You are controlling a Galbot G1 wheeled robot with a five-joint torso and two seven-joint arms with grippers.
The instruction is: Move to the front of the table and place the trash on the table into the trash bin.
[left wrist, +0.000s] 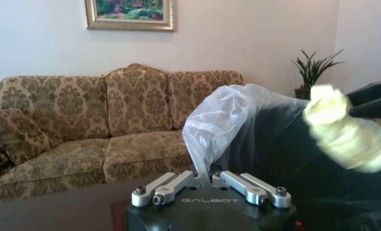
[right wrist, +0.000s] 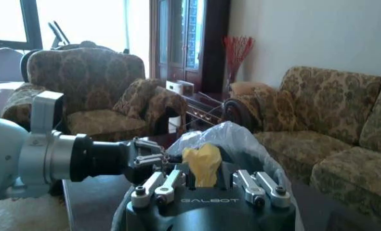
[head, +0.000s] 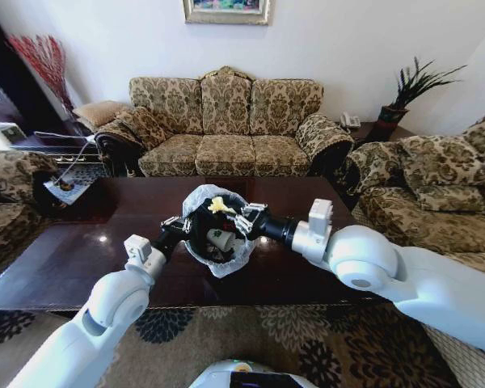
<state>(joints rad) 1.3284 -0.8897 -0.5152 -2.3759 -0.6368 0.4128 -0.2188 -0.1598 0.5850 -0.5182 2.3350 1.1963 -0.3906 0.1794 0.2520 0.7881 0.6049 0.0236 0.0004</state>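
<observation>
At the centre of the head view, on the dark glossy table (head: 81,259), a black trash bin (head: 196,242) tipped with its mouth toward the camera, white liner (head: 196,198) billowing round the rim. Gripped at the rim on the frame's left side by the left gripper (head: 178,226), fingers pressed together on a fold of liner and bin edge (plainest in the left wrist view, where the two metal fingers (left wrist: 167,185) meet on the plastic). From the right of the frame, reaching in over the bin's mouth, the right gripper (head: 241,218), pinching a pale yellow paper wad (head: 219,205) between its fingertips; same wad upright between the fingers in the right wrist view (right wrist: 202,163). Down inside the bin, a white paper cup (head: 220,240) among other litter too dark to name. Judged to be the drop-off step for this wad, with the collecting far along. Next move, most likely: spreading the right fingers while the wad hangs squarely over the opening, clear of the liner's loose edge, and keeping the bin steady in the left grip so nothing rolls back out.
</observation>
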